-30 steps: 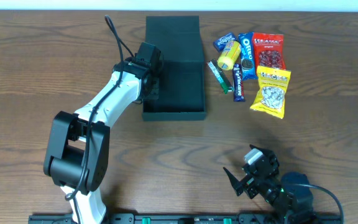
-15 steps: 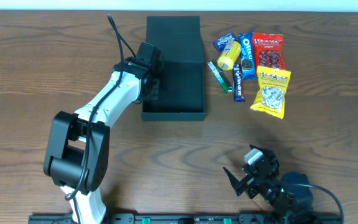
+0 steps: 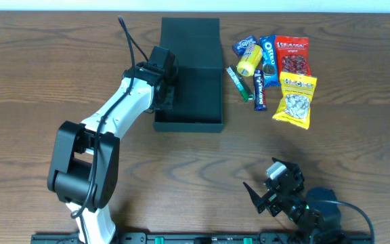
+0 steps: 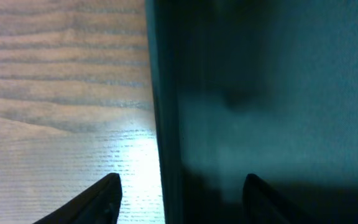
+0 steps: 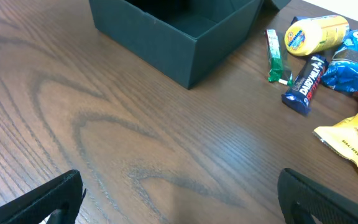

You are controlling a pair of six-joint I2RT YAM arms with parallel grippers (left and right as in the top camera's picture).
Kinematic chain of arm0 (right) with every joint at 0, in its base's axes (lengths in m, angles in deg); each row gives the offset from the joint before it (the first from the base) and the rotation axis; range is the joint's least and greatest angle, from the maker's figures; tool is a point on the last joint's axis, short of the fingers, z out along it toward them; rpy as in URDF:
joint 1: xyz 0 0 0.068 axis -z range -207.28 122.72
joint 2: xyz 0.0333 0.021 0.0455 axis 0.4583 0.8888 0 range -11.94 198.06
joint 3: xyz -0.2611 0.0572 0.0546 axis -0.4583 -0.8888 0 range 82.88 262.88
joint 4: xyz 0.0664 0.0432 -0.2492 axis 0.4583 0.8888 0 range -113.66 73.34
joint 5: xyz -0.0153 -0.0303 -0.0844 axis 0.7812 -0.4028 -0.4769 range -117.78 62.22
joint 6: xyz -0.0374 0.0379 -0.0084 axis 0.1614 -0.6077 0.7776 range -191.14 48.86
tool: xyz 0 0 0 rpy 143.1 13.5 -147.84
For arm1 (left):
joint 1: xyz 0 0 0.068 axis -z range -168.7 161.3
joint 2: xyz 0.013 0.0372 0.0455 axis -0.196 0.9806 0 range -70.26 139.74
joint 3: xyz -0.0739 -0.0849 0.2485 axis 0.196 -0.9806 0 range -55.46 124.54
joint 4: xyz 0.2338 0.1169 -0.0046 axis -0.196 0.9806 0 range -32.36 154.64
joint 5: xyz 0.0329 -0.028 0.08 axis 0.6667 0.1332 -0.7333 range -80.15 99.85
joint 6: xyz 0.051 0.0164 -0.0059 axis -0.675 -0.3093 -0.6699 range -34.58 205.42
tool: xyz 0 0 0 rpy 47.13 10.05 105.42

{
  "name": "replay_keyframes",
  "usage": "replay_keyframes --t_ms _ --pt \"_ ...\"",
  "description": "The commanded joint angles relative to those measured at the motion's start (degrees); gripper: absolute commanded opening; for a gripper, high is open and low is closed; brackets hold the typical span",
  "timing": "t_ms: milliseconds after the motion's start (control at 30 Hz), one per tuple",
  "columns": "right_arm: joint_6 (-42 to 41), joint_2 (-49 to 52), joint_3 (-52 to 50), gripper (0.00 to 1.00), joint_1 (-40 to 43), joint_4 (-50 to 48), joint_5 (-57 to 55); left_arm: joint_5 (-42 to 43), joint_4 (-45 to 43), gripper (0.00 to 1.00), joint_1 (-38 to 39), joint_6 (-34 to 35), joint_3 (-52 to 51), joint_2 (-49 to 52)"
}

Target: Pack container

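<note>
A brown wood-grain table [image 3: 357, 156] fills every view; the container [image 3: 198, 88] sits at its far middle, flap lid thrown open away from the arms; the left gripper [image 4: 182, 190] straddles the container's left wall, jaws parted, one finger on each side, clamping nothing; the right gripper [image 5: 182, 193] hovers spread wide over the wood at near right, empty; legible among the snacks: an Oreo packet [image 3: 268, 57] and a Dairy Milk bar [image 5: 304, 78].

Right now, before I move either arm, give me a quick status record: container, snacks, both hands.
container: open, lid flap folded back, nothing visible inside
snacks: clustered on the table to its right, none packed
left hand: open, straddling the container's left wall
right hand: open, empty, above bare table near the front edge
</note>
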Motion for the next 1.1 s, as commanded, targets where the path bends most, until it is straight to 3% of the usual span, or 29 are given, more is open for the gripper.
replay_keyframes --t_ms 0,100,200,467,867,1067 --pt "0.72 -0.37 -0.22 0.99 -0.39 0.02 0.04 0.79 1.75 0.71 -0.13 0.74 3.54 -1.20" --pt "0.72 -0.37 -0.22 0.99 -0.39 0.02 0.04 0.79 3.98 0.80 -0.13 0.72 6.67 -3.65" --pt "0.72 -0.37 -0.22 0.99 -0.39 0.02 0.07 0.96 5.22 0.97 -0.11 0.72 8.66 -7.08" --pt "0.72 -0.37 -0.22 0.99 -0.39 0.02 0.04 4.37 6.69 0.96 -0.11 -0.61 8.92 -17.64" --pt "0.70 -0.37 -0.22 0.99 -0.39 -1.05 -0.35 6.27 13.79 0.95 -0.11 -1.07 8.74 -19.19" --pt "-14.97 -0.37 -0.22 0.99 -0.39 -13.75 20.55 6.29 15.19 0.96 -0.11 -1.05 8.74 -19.19"
